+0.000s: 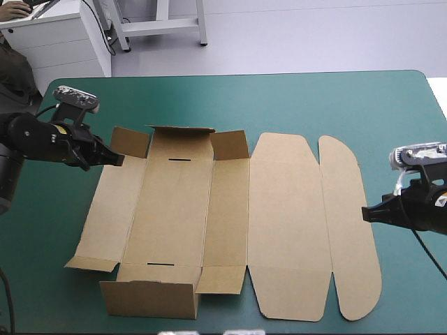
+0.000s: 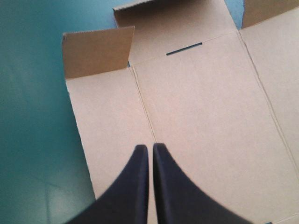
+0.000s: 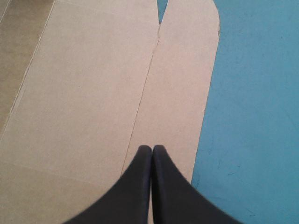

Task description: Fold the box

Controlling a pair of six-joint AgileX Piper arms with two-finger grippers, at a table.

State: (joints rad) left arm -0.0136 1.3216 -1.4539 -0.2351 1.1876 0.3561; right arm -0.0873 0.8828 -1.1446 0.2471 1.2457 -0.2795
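Because the left gripper [image 1: 116, 160] and right gripper [image 1: 364, 213] are closed and empty, a nudge could skid the loose box [image 1: 209, 209].

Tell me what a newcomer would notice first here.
The brown box sprawls mostly flat across the teal-green table, its end walls and far corner flaps standing partly up. The shut left tool points at its far-left corner flap, the shut right tool at the rounded lid flap.
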